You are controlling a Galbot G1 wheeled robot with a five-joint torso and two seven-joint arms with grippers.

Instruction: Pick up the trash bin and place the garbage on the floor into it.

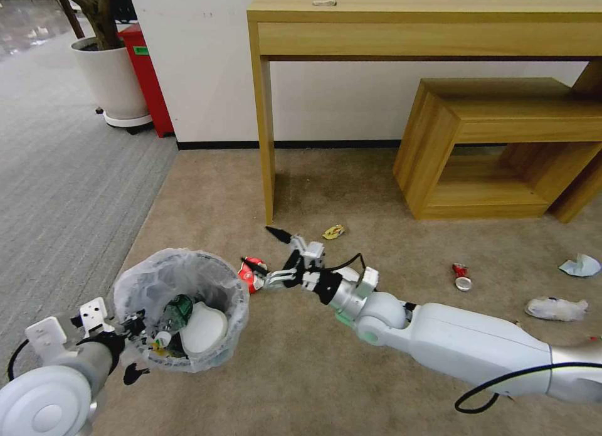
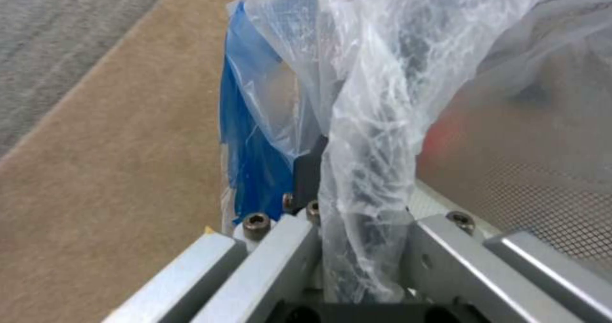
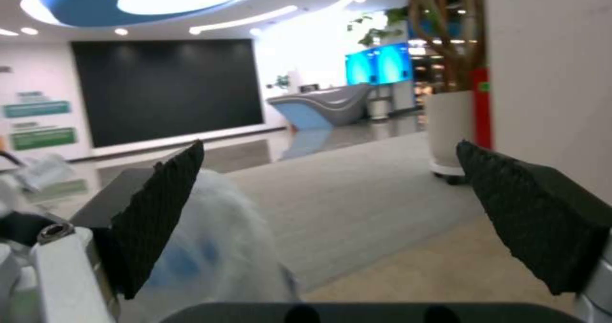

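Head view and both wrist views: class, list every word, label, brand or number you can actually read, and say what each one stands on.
No text can be read.
Red can: markings too small.
Yellow wrapper: print too small.
Green label on the red cabinet: blurred.
Green wall signs: blurred.
Blue screens: no legible text.
Trash bin: no label visible.

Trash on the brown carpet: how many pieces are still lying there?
5: a crumpled red-and-white item by the right gripper, a yellow wrapper, a small crushed can, a white tissue, and a crumpled piece of clear plastic. More may be hidden behind the arm.
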